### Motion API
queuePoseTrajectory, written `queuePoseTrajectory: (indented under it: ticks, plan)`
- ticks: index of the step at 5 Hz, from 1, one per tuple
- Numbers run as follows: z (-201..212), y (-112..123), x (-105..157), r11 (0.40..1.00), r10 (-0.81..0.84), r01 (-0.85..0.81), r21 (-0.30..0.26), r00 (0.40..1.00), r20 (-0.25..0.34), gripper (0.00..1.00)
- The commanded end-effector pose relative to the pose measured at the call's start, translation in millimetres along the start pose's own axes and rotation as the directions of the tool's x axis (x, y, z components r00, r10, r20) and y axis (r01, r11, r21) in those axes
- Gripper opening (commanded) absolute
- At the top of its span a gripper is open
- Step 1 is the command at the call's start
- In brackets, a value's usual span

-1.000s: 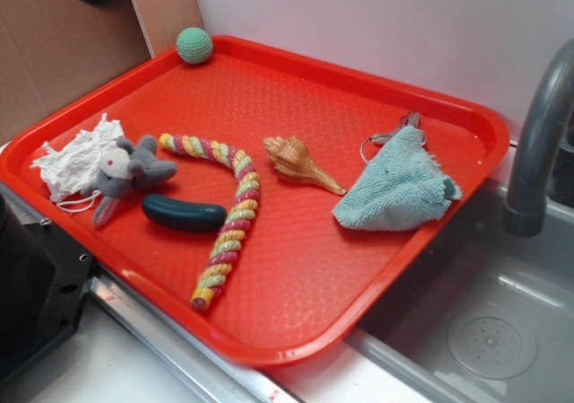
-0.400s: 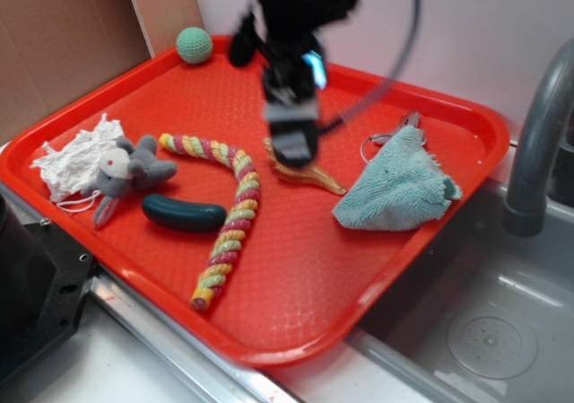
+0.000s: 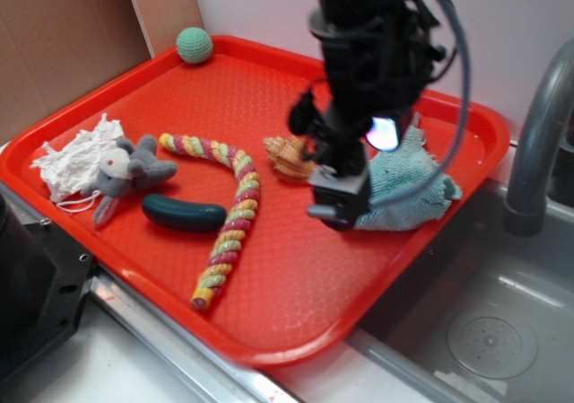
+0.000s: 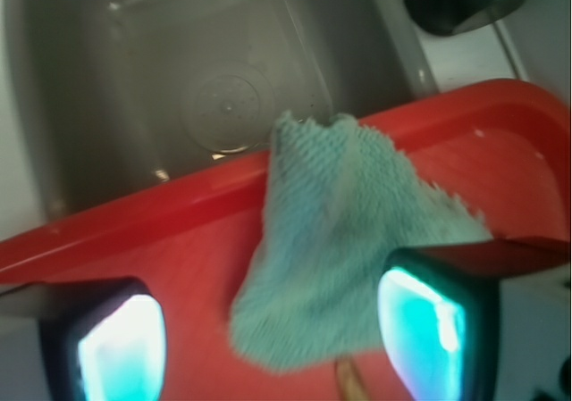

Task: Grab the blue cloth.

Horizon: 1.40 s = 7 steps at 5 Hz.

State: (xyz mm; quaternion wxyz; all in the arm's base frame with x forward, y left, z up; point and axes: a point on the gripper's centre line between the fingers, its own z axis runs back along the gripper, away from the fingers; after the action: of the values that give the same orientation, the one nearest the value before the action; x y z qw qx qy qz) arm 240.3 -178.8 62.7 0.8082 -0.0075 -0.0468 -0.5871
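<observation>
Terry-soft and floppy, the blue cloth (image 4: 335,249) lies between your gripper's (image 4: 273,334) spread fingers (image 4: 429,329); drop straight down onto its thick middle before pinching.

You had a red tray (image 3: 269,331) as your landmark. At its far corner sat a teal knitted ball (image 3: 194,45). At its left end lay white lacy fabric (image 3: 76,159) with a grey plush mouse (image 3: 126,171) touching it. Near its middle lay a dark green pickle (image 3: 184,213), a striped twisted rope (image 3: 229,214) and a seashell (image 3: 285,154). A grey sink (image 4: 179,71) and faucet (image 3: 538,143) stood beside its right edge.
</observation>
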Motion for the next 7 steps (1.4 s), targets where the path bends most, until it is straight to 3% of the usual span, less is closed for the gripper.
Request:
queuePoseTrajectory:
  ticks: [1, 2, 3, 5, 6, 7]
  plan:
    - [-24, 8, 3, 0.999, 0.033, -0.033, 0.001, 0.999, 0.007, 1.00]
    - [-35, 9, 0, 0.999, 0.052, -0.052, 0.006, 0.999, -0.002, 1.00]
    - [-31, 14, -6, 0.996, 0.091, -0.091, 0.022, 0.996, 0.014, 0.00]
    - [-8, 29, -20, 0.981, 0.188, -0.189, 0.043, 0.982, 0.022, 0.00]
    - [13, 30, -33, 0.951, 0.302, -0.305, 0.050, 0.951, 0.065, 0.00]
    - [32, 22, -38, 0.920, 0.380, -0.383, 0.076, 0.923, 0.052, 0.00]
